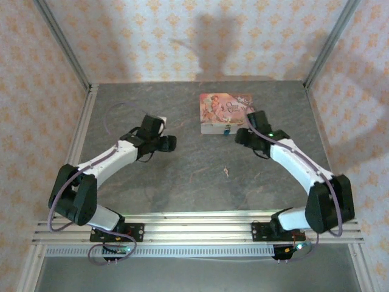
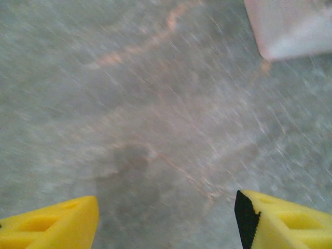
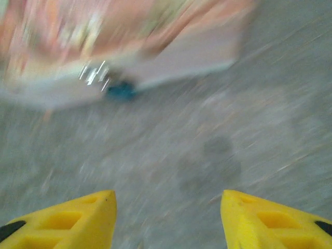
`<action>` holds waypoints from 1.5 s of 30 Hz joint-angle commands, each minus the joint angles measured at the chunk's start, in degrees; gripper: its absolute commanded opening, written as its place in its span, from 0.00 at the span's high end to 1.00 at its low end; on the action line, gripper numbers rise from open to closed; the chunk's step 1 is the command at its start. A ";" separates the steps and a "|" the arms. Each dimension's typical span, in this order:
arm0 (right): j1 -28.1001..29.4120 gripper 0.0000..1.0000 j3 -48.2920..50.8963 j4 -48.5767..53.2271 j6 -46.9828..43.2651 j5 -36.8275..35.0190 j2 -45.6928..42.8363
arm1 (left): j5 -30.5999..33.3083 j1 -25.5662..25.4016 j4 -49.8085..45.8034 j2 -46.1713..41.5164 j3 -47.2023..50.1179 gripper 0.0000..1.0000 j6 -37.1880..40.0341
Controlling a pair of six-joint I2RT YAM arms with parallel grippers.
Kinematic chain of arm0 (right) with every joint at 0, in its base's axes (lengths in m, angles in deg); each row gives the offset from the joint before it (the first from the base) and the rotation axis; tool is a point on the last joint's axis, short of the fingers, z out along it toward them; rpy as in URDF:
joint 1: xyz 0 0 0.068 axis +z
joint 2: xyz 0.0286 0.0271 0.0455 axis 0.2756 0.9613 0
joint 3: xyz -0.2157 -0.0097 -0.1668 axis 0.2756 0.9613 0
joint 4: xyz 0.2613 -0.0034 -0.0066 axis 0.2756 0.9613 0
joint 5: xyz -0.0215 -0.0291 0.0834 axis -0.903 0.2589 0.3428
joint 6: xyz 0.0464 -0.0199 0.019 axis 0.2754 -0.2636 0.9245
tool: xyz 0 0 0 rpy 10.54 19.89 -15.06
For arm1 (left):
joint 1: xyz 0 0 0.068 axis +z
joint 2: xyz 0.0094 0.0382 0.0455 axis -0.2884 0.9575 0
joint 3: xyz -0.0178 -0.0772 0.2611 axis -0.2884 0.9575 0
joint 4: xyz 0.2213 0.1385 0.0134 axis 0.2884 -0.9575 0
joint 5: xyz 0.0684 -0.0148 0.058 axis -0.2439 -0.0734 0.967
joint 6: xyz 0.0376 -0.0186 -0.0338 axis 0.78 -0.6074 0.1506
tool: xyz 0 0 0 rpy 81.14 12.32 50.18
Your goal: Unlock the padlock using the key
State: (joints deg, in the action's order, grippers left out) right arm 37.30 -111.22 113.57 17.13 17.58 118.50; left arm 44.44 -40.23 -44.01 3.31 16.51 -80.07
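The padlock (image 1: pixel 226 129), tiny with a blue body, hangs at the front edge of the pink illustrated box (image 1: pixel 226 112); in the blurred right wrist view the padlock (image 3: pixel 122 91) shows as a blue spot under the box (image 3: pixel 129 46). The key (image 1: pixel 226 172) is a small pale speck lying on the table in front of the box. My right gripper (image 1: pixel 242 137) sits just right of the padlock, its yellow fingers (image 3: pixel 78 220) apart over bare table. Left of the box, my left gripper (image 1: pixel 170 143) is also open and holds nothing (image 2: pixel 166 220).
The grey stone-patterned table (image 1: pixel 182 182) is fenced by metal posts and patterned walls. A pale corner of the box (image 2: pixel 290 26) shows at the upper right of the left wrist view. Open floor lies between the two arms, around the key.
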 commanded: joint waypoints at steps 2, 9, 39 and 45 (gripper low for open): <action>6.93 0.49 -7.19 16.00 -1.90 9.22 9.45 | -2.27 -3.67 -6.35 4.26 -5.29 0.22 -5.32; 8.50 0.59 -14.14 20.73 -5.16 10.31 18.35 | -2.14 -6.90 -6.55 5.88 -6.80 0.21 -5.84; 10.82 0.63 -15.08 25.21 -7.25 9.17 26.86 | -0.66 -8.96 -7.75 6.57 -6.69 0.21 -7.05; 12.27 0.63 -14.38 25.51 -7.43 7.45 27.29 | -0.61 -9.10 -7.89 6.83 -6.74 0.21 -7.18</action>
State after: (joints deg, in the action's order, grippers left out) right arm 48.51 -126.56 136.85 9.98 27.77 144.79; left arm 42.25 -48.66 -50.00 9.80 10.76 -86.69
